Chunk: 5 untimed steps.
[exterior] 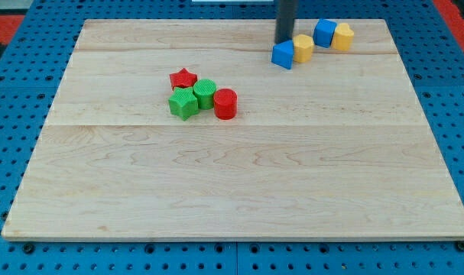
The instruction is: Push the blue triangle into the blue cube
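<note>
Item: my tip (284, 41) just behind blue triangle (283, 54); blue cube (325, 32) to view's right, yellow block (303, 47) btwn. No fingers—plain rod.

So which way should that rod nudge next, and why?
Probably a short push toward the view's right and slightly up. My tip sits just above the blue triangle, and the blue cube lies up-right of it, with a yellow block touching the triangle in between.

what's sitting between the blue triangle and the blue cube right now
In the camera view, a yellow block sits between the blue triangle and the blue cube, touching the triangle.
</note>
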### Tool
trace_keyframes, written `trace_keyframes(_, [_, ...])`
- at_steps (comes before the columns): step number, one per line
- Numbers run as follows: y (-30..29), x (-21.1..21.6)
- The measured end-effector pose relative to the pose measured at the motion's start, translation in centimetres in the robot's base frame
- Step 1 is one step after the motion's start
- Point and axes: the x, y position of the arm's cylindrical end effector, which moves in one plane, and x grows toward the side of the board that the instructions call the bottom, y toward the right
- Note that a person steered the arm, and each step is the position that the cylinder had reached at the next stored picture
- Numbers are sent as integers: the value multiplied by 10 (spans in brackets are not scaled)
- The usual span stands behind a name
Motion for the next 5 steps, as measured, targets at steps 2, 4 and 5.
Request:
trace_keyframes(2, [-42,0])
trace_keyframes(4, [-79,48])
trace_keyframes(5, [-37,53])
